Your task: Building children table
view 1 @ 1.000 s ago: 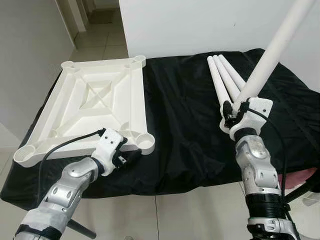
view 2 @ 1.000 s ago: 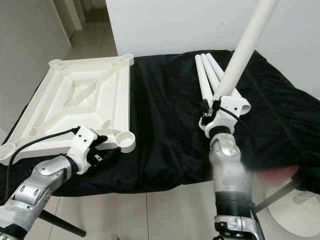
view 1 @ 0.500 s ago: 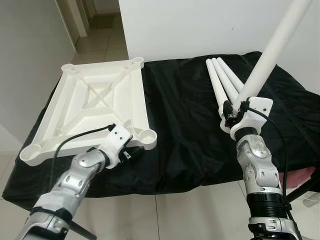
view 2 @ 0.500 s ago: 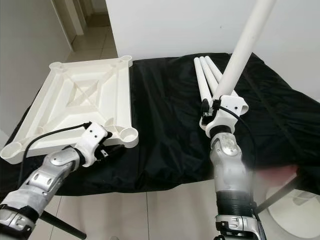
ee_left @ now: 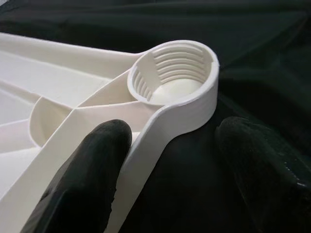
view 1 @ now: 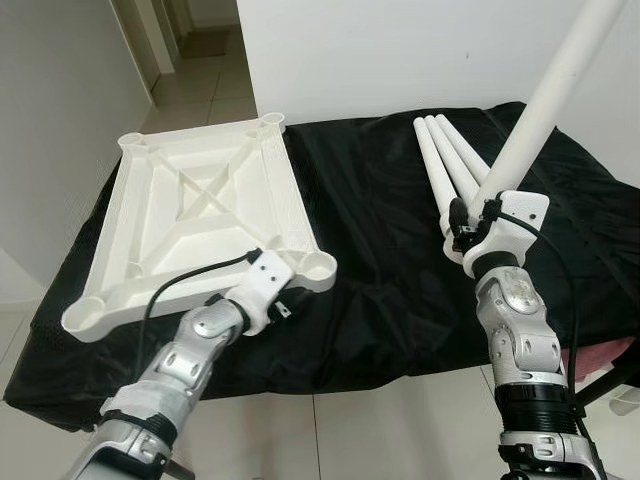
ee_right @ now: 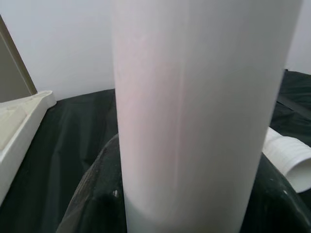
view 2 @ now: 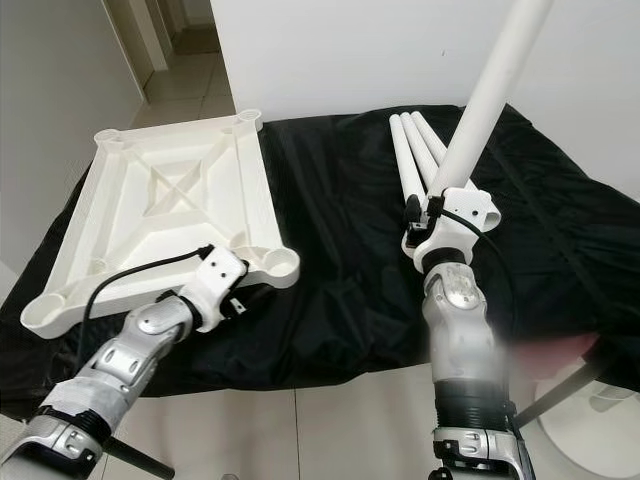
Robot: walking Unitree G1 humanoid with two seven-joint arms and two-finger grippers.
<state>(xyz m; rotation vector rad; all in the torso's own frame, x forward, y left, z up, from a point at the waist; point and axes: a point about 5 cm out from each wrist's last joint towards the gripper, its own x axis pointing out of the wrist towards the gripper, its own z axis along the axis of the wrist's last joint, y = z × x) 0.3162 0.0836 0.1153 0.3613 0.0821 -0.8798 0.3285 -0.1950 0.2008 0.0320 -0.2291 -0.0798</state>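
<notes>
A white tabletop (view 1: pixel 190 215) lies upside down on the left of the black-covered table (view 1: pixel 380 240), ribs and corner sockets facing up. My left gripper (view 1: pixel 286 306) is at its near right corner, just short of the threaded socket (ee_left: pixel 172 77). It is open and straddles the rim: one finger (ee_left: pixel 97 160) rests inside against the rim, the other (ee_left: pixel 257 155) is outside on the cloth. My right gripper (view 1: pixel 466 232) is shut on a white leg (view 1: pixel 545 100) that points steeply up and to the right. Three more legs (view 1: pixel 445 160) lie side by side behind it.
A white wall runs behind the table, and a corridor (view 1: pixel 190 40) opens at the back left. Tiled floor (view 1: pixel 350 430) lies below the table's front edge. A pink object (view 1: pixel 600 355) and a dark stand leg (view 1: pixel 605 385) sit low on the right.
The tabletop has slid and turned to the right, its near corner now closer to the table's middle. My left gripper moved right with that corner. The right arm and its leg stayed put.
</notes>
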